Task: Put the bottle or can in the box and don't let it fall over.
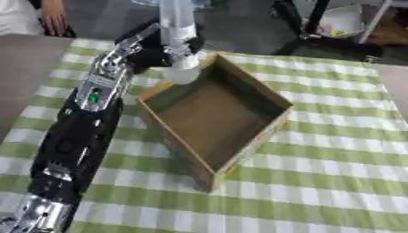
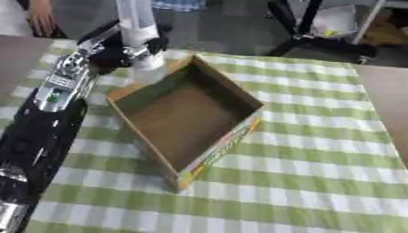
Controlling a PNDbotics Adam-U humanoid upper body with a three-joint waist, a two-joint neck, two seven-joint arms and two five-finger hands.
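Note:
A clear plastic bottle (image 1: 178, 32) stands upright in the air, its base hanging over the far left corner of the open cardboard box (image 1: 209, 119). My left hand (image 1: 156, 53) is shut on the bottle's lower half, the black fingers wrapped round it. The left arm (image 1: 84, 113) stretches from the lower left corner up to that hand. The box lies askew on the green and white checked tablecloth (image 1: 334, 136), and its brown floor is bare. My right hand shows in neither view.
A bare brown tabletop (image 1: 24, 68) shows to the left of the cloth. Black stand legs (image 2: 307, 32) and a white object stand on the floor beyond the table's far edge.

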